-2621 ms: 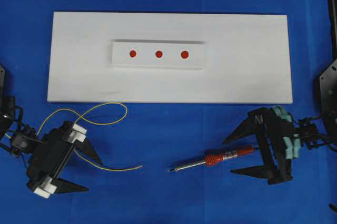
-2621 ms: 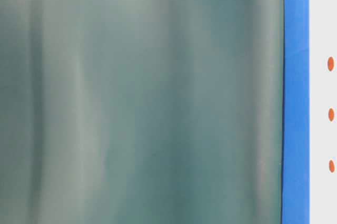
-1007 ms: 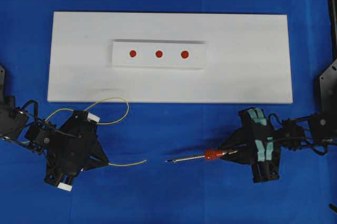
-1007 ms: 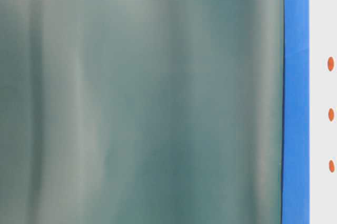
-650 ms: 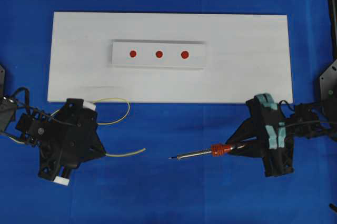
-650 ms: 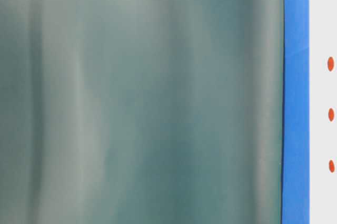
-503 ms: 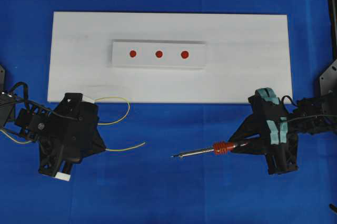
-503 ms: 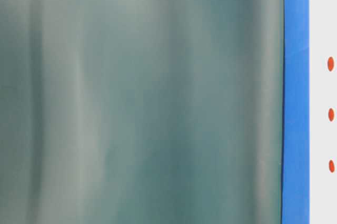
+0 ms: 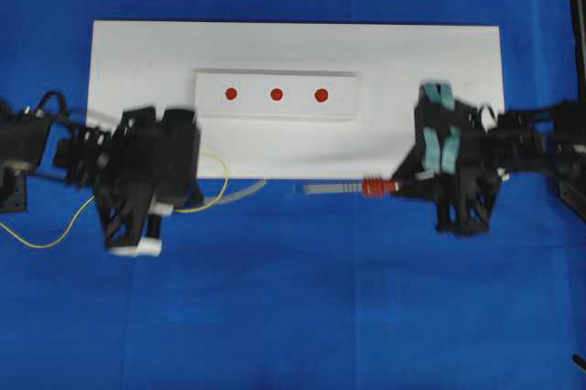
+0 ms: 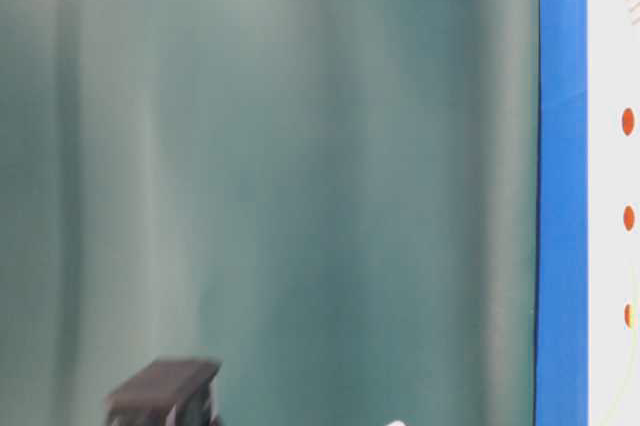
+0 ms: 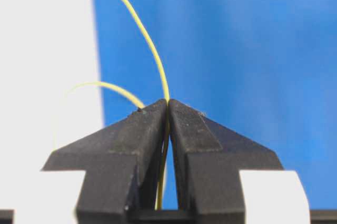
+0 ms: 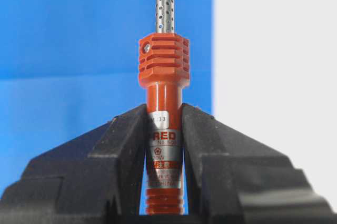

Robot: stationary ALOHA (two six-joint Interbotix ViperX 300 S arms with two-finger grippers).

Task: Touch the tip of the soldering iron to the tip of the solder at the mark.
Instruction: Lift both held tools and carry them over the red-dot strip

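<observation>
Jaws of the left gripper (image 11: 168,103) pinched on the solder (image 11: 150,50), yellow wire tip jutting beyond them, jaws of the right gripper (image 12: 164,109) clamped on the soldering iron (image 12: 164,77) handle, both tips along the white board (image 9: 412,60) near edge, well apart.

**Iron and solder faced off along the board's near edge**

A board (image 9: 412,51) was laid across the far half of the cloth (image 9: 302,298), and on it a smaller block (image 9: 339,106) was set, left of centre. Three marks (image 9: 276,93) were lined up in a row on that block. The left gripper (image 9: 188,196) was placed at the board's near-left edge, the solder (image 9: 240,193) clamped in it and pointed rightward. Opposite, the right gripper (image 9: 403,184) was positioned at the near-right edge, the soldering iron (image 9: 343,188) pinched in it and aimed left. The two tips were kept apart.
</observation>
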